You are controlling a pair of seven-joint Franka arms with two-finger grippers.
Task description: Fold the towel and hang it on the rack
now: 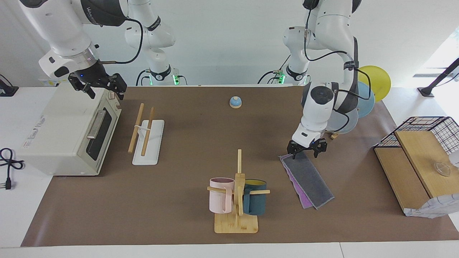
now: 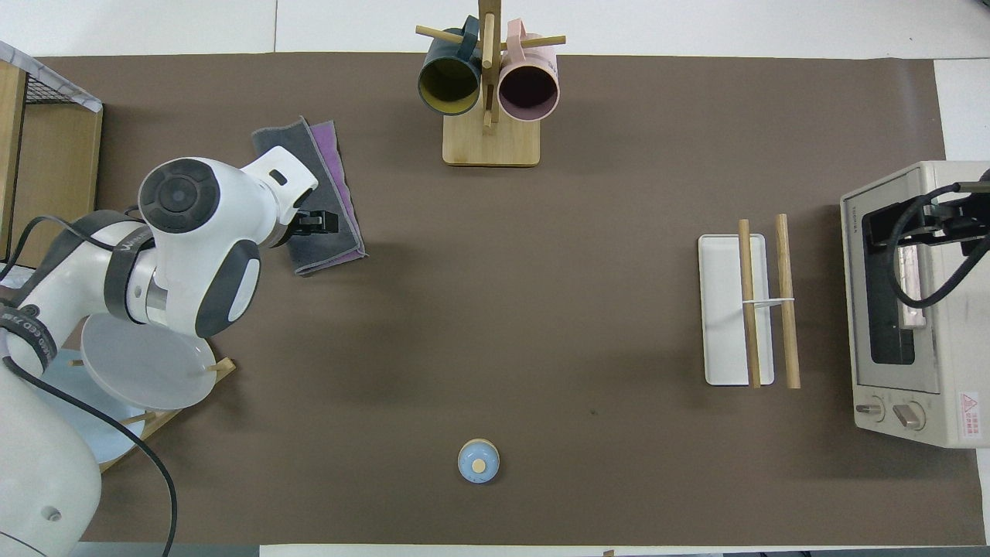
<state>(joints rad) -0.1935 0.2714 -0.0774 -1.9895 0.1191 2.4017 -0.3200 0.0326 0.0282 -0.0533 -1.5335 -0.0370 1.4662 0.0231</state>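
The towel [image 1: 309, 178] lies folded in half on the brown mat, grey face up, with a thin purple strip showing along one long edge; in the overhead view the towel [image 2: 329, 186] is partly covered by the left arm. My left gripper [image 1: 304, 153] hangs open just over the towel's end nearest the robots, holding nothing; from overhead the left gripper [image 2: 317, 223] shows as dark fingers above the cloth. The rack [image 1: 144, 129], two wooden rods on a white base, stands beside the oven at the right arm's end; the rack [image 2: 762, 303] is bare. My right gripper [image 1: 104, 89] waits open over the oven.
A white toaster oven [image 1: 61, 132] sits at the right arm's end. A wooden mug stand [image 1: 236, 200] with pink and dark mugs stands farther from the robots than the rack. A small blue bell [image 1: 235, 102], a plate stand [image 1: 362, 102] and a wire-and-wood crate [image 1: 416, 157] are also on the table.
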